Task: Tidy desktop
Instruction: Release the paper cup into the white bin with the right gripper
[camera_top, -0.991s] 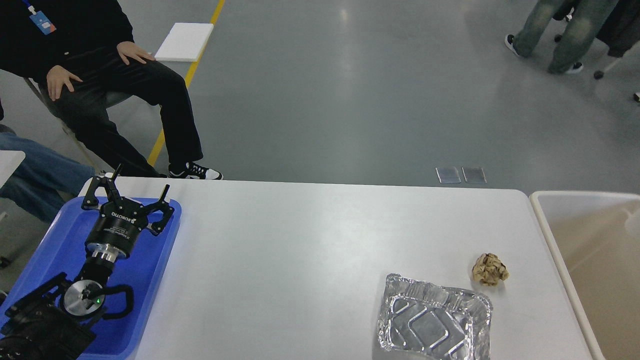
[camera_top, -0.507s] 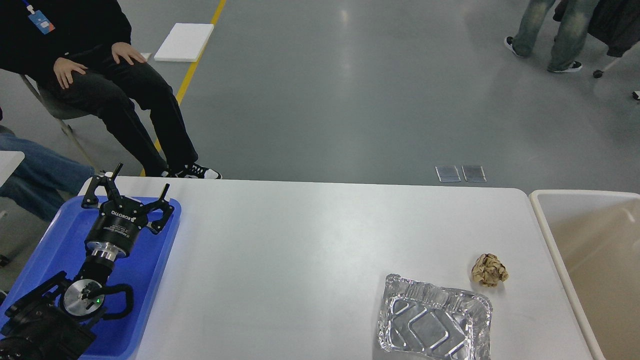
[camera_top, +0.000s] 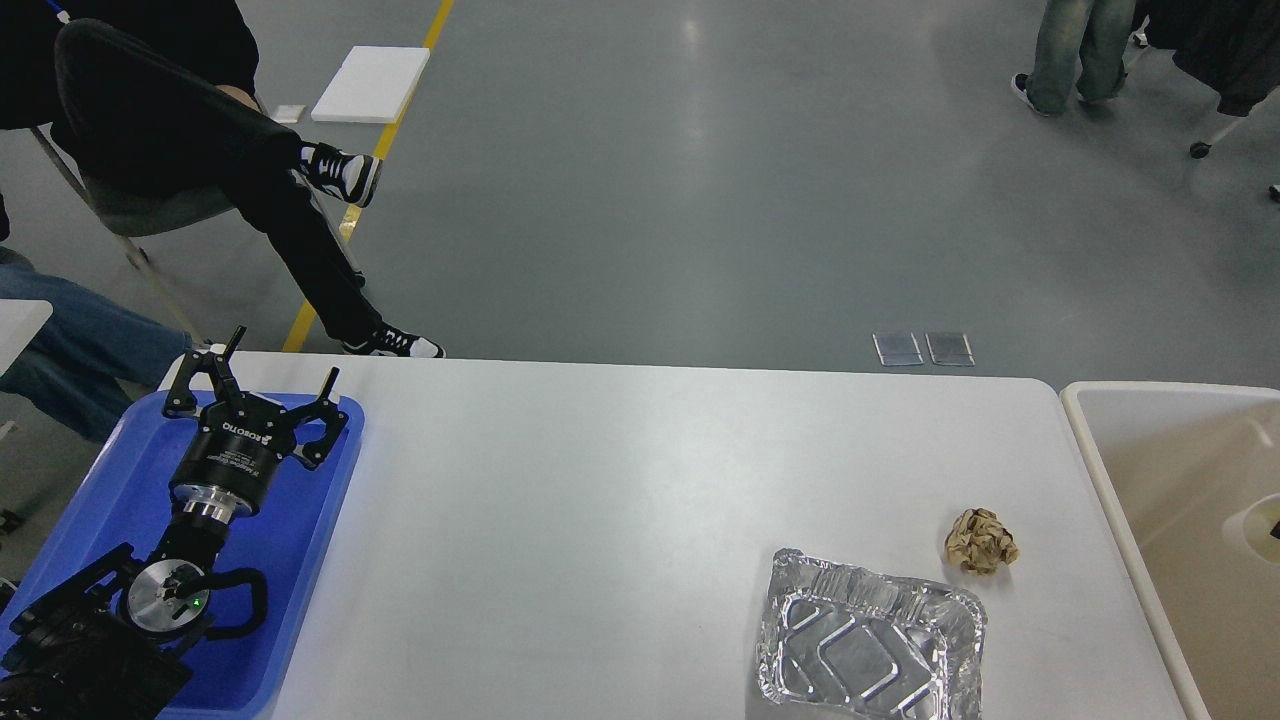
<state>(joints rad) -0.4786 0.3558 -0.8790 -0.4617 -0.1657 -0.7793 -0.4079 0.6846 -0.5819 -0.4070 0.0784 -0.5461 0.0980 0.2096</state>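
The white desktop (camera_top: 600, 500) fills the lower view. A crinkled aluminium foil tray (camera_top: 868, 648) lies on it at the front right, empty. A crumpled brown paper ball (camera_top: 981, 541) lies just behind the foil tray's right corner. My left gripper (camera_top: 282, 362) is open and empty, held over the far end of the blue plastic tray (camera_top: 110, 480) at the left. It is far from the foil tray and the paper ball. My right gripper is out of view.
A beige, white-rimmed bin (camera_top: 1100, 450) stands past the desktop's right edge, with a pale round thing (camera_top: 1255, 520) inside. A seated person's legs (camera_top: 290, 220) are close behind the far left corner. Other people stand at the far right.
The seated person has crossed one leg over the other. A pale round thing has appeared in the bin at the right. My left arm, the foil tray and the paper ball have not moved.
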